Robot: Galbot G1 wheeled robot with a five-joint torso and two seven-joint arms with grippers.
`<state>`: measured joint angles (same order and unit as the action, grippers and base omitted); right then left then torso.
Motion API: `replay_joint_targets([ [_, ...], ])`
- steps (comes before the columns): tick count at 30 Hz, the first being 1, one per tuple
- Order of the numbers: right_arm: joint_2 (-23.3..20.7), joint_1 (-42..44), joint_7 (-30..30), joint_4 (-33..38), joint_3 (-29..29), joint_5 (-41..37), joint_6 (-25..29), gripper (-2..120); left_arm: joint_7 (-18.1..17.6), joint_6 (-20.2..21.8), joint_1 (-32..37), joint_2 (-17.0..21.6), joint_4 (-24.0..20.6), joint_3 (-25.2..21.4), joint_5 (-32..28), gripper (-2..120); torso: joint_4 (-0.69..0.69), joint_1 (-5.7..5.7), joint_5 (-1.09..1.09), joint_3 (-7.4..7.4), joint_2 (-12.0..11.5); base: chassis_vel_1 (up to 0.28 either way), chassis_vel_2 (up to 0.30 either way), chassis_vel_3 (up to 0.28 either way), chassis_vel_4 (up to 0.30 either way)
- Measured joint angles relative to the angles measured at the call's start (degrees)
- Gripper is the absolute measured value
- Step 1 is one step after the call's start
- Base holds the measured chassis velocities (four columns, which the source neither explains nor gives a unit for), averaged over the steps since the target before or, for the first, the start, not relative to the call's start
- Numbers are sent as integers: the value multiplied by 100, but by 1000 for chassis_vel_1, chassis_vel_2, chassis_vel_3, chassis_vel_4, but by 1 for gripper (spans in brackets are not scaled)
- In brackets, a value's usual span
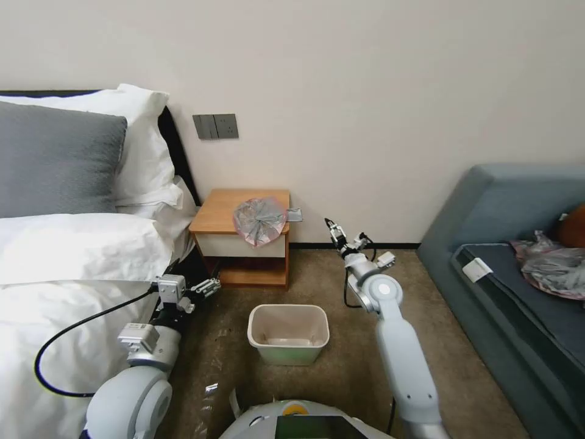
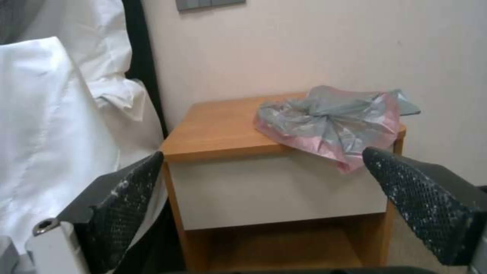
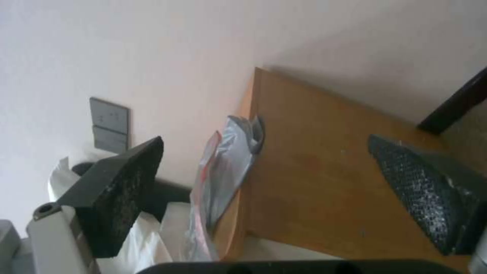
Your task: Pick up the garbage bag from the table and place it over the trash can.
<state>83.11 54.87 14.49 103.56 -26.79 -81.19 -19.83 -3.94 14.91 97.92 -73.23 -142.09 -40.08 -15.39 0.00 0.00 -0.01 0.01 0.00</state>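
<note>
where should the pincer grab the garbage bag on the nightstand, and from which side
Probably the grey tail of the garbage bag that sticks out past the right edge of the table. It hangs clear of the wood, so fingers can close on thin plastic without scraping the top. Come from the right, the table's open side. The open right pincer is nearer than the open left pincer.

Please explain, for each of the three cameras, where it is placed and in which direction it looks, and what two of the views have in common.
Head view: from the robot's head, looking forward and down at the table, the trash can on the carpet, the bed and the sofa; the left gripper and right gripper both show.
Left wrist view: faces the table's white drawer front; open fingers frame it.
Right wrist view: faces the table's side panel, rolled; open fingers frame it.
Shared: all three show the garbage bag on the table, overhanging its front edge.
</note>
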Motion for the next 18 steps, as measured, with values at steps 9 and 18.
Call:
replay_joint_targets([
  [9,29,-549,-273,-871,185,-262,-77,100,6,6,23,-176,-44,16,-1,100,0,0,0,0,0,0,0,0,0],
  [18,138,-1124,-406,-1568,260,-625,-220,100,37,0,23,-234,-69,16,3,100,-1,0,0,0,0,0,0,0,0],
])
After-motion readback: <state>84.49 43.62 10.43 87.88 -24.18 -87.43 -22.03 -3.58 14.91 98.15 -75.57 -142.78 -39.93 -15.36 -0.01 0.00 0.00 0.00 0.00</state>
